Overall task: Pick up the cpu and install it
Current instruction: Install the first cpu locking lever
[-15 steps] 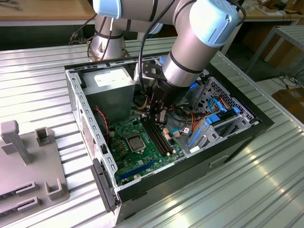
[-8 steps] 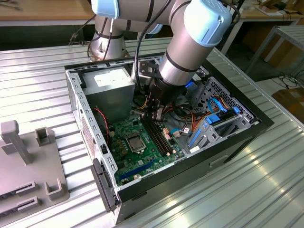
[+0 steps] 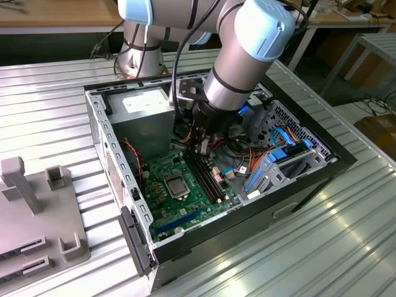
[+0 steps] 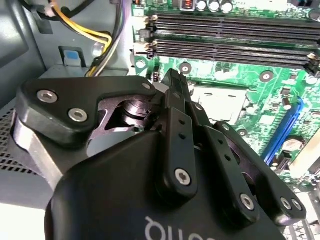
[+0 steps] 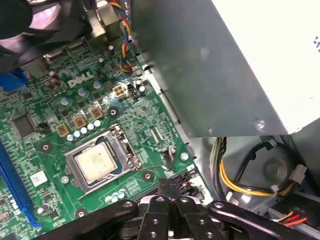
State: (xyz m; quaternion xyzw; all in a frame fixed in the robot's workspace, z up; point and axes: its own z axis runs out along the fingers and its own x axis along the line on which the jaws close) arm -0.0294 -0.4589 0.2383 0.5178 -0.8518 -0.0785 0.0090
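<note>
White lettering on the green circuit board (image 5: pixel 150 135), out beyond the jaw tips (a maker's mark, not transcribing it). Small white sticker (image 5: pixel 37 177) on the same board, off to one side of the jaws: print too fine to read. White letters on the gripper (image 4: pixel 172 82) housing, behind the jaws: cropped, unreadable. Power supply (image 3: pixel 143 102) label: illegible.

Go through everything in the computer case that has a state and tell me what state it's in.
cpu: seated in the socket on the green board, metal face up.
gripper: jaws shut, holding nothing, hanging above the memory slots.
memory slots: empty.
computer case: side open, board exposed.
</note>
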